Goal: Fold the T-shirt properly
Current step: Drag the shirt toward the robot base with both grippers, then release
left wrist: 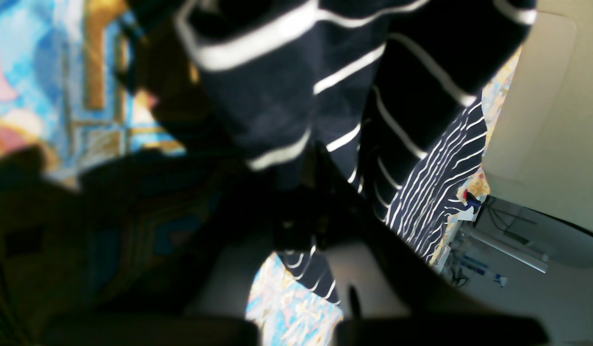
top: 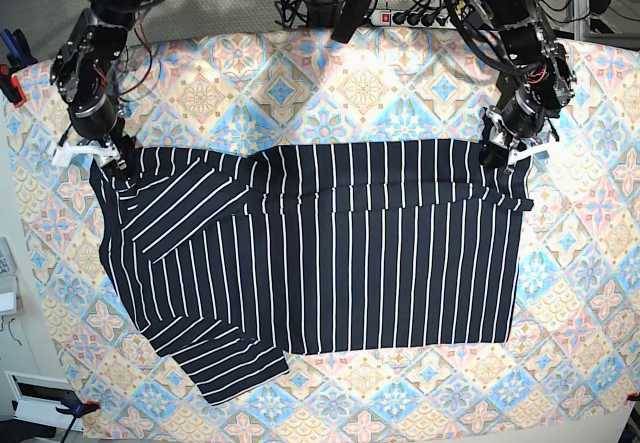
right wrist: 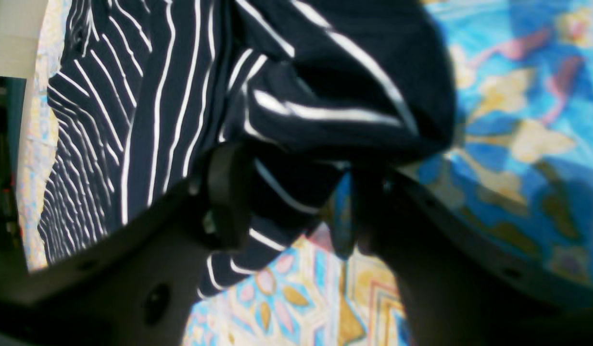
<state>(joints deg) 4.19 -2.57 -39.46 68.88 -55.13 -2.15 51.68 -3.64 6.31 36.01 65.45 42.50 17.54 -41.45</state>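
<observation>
The dark navy T-shirt [top: 330,263] with thin white stripes lies spread across the patterned tablecloth [top: 400,93], with a band folded along its top and a sleeve sticking out at the lower left. My left gripper [top: 505,158] sits at the shirt's top right corner. In the left wrist view the left gripper [left wrist: 315,202] is shut on the striped cloth [left wrist: 286,96]. My right gripper [top: 108,158] is at the top left corner. Its fingers [right wrist: 226,197] stand apart, with a bunched fold of the shirt [right wrist: 277,120] between and above them.
A power strip [top: 410,15] and cables lie beyond the far table edge. A red clamp [top: 10,83] holds the tablecloth at the left edge and another clamp [top: 75,408] sits at the bottom left. Bare tablecloth surrounds the shirt.
</observation>
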